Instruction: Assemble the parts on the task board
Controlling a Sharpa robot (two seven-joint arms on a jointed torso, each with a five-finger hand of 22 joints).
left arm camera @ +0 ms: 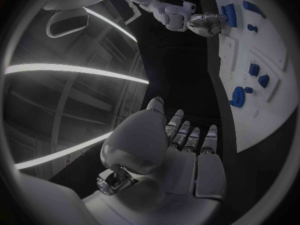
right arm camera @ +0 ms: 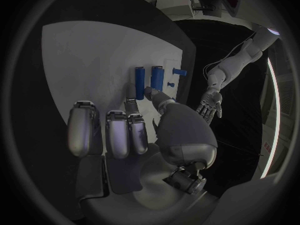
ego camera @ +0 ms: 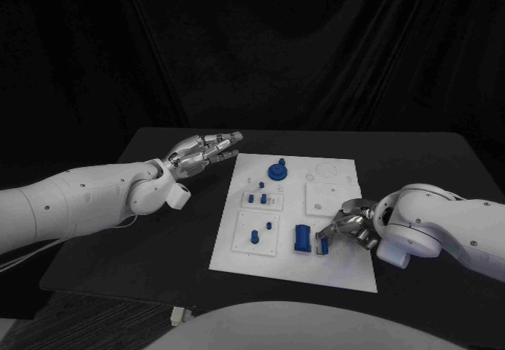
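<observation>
Board (ego camera: 335, 219), white, lies at the centre of the black table (ego camera: 157, 240), with blue parts (ego camera: 276, 172) standing on it. At its lower right the right hand (ego camera: 352, 227), fingers nearly closed, grips the smaller of two upright blue blocks (ego camera: 303, 239). At upper left the left hand (ego camera: 200, 154) is open, holding nothing.

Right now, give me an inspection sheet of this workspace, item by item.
Surface: black table, bare around the board.
Job's things: white task board mid-table; round blue part at its far end, two long blue bars at its near end, small blue pieces between.
Clutter: nothing seen.
Hands: left hand open beside the board's far corner; right hand at the bars, gripping the smaller one.
Cables: pale cable under the left arm.
Surroundings: black curtain.
</observation>
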